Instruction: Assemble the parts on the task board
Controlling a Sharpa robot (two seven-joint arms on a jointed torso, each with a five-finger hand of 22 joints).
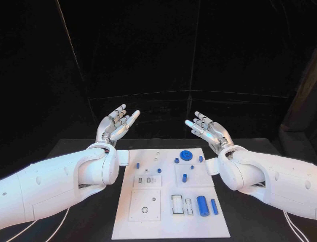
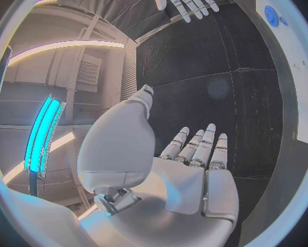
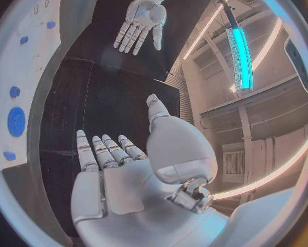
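White task board (image 1: 169, 222) bears blue parts (image 1: 202, 205) — lettering unreadable.

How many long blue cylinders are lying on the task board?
2. A thick blue cylinder and a thinner blue cylinder lie side by side at the task board's near right corner. Other blue parts farther up look shorter; some are too small to judge.

Right hand (image 3: 120, 175): palm bare, fingers (image 3: 102, 151) straight and side by side, thumb raised apart — holding nothing
Left hand (image 3: 142, 23): across from it, palm showing, fingers spread, nothing in them
Desk (image 3: 109, 101): black, bare between the two hands
Task board (image 3: 30, 55): white, along the circle's rim
Parts: a round blue disc (image 3: 16, 121) — smaller blue pieces (image 3: 15, 91) near it on the board
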